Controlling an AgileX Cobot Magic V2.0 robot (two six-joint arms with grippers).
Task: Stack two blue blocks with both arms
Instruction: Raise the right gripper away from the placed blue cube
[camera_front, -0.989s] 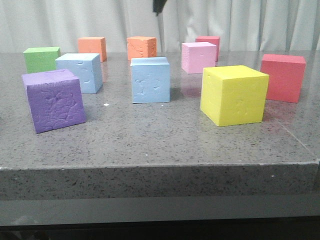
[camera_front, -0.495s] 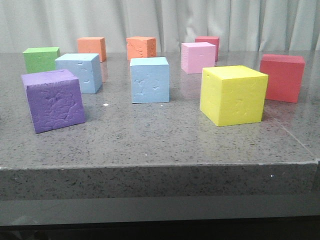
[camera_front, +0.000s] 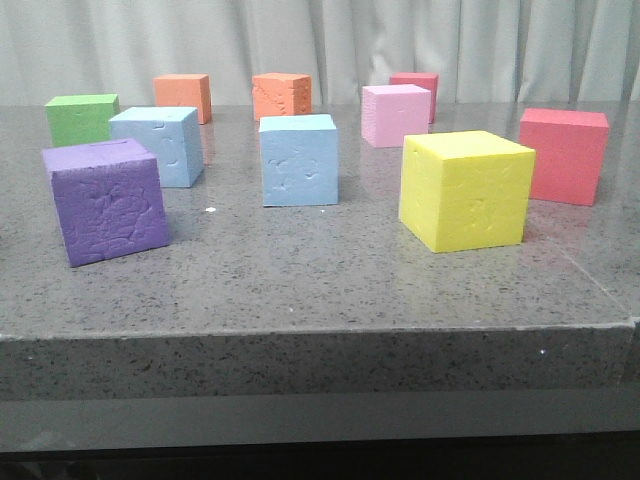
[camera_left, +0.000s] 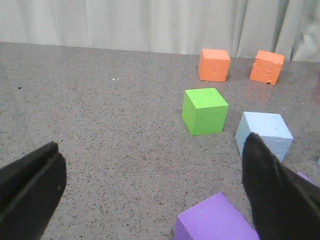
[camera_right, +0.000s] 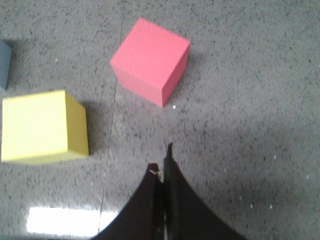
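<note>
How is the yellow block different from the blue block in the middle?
The yellow block is bright yellow; the middle blue block is pale sky blue. The yellow block looks bigger and sits nearer the table's front edge; the blue block sits farther back. The blue block's front face is clearly dented; the yellow block's looks smoother. Both are cubes resting flat on the table.

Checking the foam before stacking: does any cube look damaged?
Yes: the right-hand orange cube at the back is chewed along one edge, and the purple cube has a cracked, pitted face. Both blue blocks are only dented.

Speckled grey stone tabletop (camera_front: 300, 270) before pale pleated curtains (camera_front: 330, 45), softly glossy with reflections.
</note>
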